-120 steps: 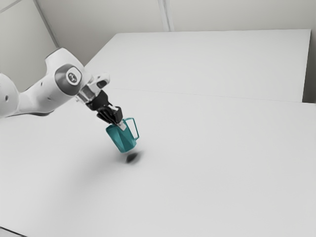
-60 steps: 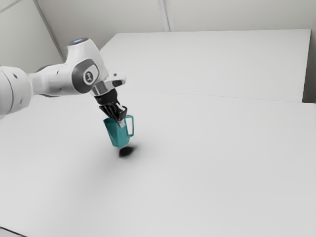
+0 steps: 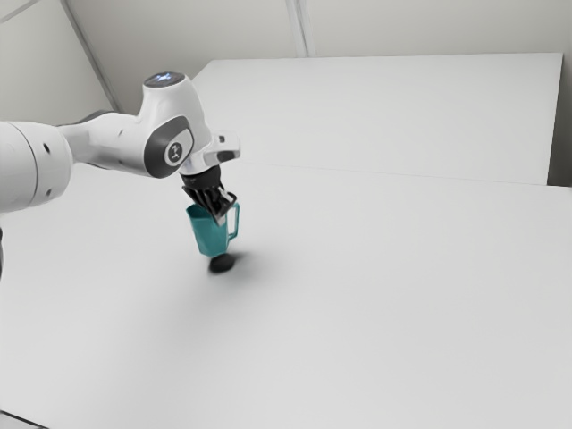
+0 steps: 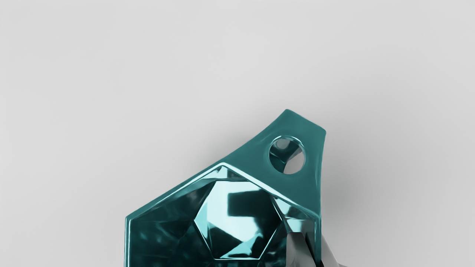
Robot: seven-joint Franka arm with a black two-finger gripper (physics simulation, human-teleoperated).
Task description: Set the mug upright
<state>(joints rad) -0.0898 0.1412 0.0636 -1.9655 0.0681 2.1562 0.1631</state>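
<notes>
Exterior view: the white surface (image 3: 375, 286) runs broadly from beneath the mug toward that view's right and its near side. A thin line (image 3: 393, 173) crosses behind the work, and a pale panel (image 3: 384, 112) lies beyond it, with a straight far edge and a corner toward the exterior view's right. My white jointed arm (image 3: 107, 146) comes in from the exterior view's left, over the surface.

The item under inspection, a teal six-sided mug with a looped handle (image 3: 210, 236), is held off the surface beneath my black two-finger gripper (image 3: 220, 219). A dark shadow (image 3: 222, 263) lies on the surface just below its base. The mug leans slightly, mouth up, with its handle (image 3: 237, 222) toward the exterior view's right.

Condition of jaws: closed on the mug's wall, one finger (image 4: 298, 250) inside the mouth, the other (image 4: 330, 254) against the outside.

Wrist view: the rim (image 4: 174, 191) is a crisp, bright-edged hexagon. The handle flares out from one side of it, narrows toward its outer end, and has a round hole through its top. Interior walls are glossy and dark teal, and the hexagonal floor (image 4: 241, 222) carries pale, broken reflections.
</notes>
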